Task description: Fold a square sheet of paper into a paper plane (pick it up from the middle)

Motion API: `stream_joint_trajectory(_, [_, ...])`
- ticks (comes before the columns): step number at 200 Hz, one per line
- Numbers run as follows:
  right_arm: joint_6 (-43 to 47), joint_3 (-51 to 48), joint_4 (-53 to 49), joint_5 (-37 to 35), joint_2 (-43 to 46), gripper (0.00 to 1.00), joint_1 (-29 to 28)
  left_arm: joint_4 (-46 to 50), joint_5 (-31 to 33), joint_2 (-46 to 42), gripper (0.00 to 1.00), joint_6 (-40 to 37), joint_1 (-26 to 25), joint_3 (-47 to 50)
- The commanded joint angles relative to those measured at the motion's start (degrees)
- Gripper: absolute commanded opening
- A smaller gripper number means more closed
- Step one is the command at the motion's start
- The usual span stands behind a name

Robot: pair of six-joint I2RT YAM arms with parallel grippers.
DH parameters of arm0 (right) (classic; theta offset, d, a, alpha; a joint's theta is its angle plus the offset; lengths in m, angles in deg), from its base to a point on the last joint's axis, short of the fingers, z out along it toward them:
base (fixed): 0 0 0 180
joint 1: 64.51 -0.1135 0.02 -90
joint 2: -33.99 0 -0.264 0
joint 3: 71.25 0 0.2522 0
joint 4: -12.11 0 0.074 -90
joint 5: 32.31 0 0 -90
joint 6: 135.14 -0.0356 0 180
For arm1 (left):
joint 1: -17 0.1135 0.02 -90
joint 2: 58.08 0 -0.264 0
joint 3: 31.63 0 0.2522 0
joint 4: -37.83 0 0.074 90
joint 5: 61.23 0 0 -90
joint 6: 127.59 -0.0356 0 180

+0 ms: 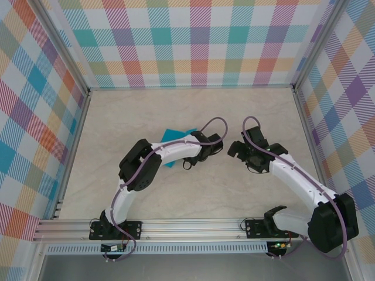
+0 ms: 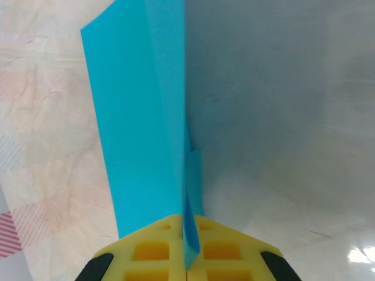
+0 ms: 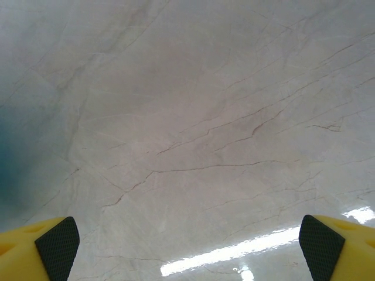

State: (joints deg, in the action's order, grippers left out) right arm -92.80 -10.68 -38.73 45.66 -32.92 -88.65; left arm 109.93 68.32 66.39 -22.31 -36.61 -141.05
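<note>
The teal-blue sheet of paper [image 2: 140, 129] is folded into long layered flaps, much like a paper plane. One broad flap spreads to the left, and a narrow creased edge stands upright in the middle. My left gripper [image 2: 187, 234] is shut on that central crease, which is pinched between the yellow fingers [image 2: 152, 249]. From above, bits of the paper [image 1: 174, 135] peek out from behind the left forearm near the left gripper [image 1: 205, 149]. My right gripper [image 1: 241, 157] hovers just to the right, wide open. Its black pads [image 3: 57, 246] are far apart over bare table, with nothing between them.
The marbled tabletop [image 3: 187, 117] stretches around both grippers. Checkered walls [image 1: 193, 41] close off the back and sides. An aluminium rail [image 1: 187, 225] with the arm bases runs along the near edge. The two grippers are a short gap apart at the centre.
</note>
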Motion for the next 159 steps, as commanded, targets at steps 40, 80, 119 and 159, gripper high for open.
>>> stream_joint_trajectory(40, [-2.9, -0.9, -3.2, -2.3, 1.3, 0.99, 1.8, -0.5, -7.7, 2.0, 0.09, 3.5, -2.7, -2.2])
stream_joint_trajectory(80, [-4.3, -1.4, -4.2, -3.1, 3.6, 0.99, 2.9, -3.3, -14.7, 1.6, 0.16, 4.1, -2.8, -1.3])
stream_joint_trajectory(119, [-4.4, -1.6, -4.2, -2.4, 4.6, 0.99, 3.6, -5.9, -23.2, 0.1, 0.27, 5.1, -2.3, -0.6])
stream_joint_trajectory(159, [-4.0, -2.0, -3.2, 0.0, 4.6, 0.98, 3.8, -9.6, -34.4, -1.9, 0.36, 6.5, 0.0, 1.6])
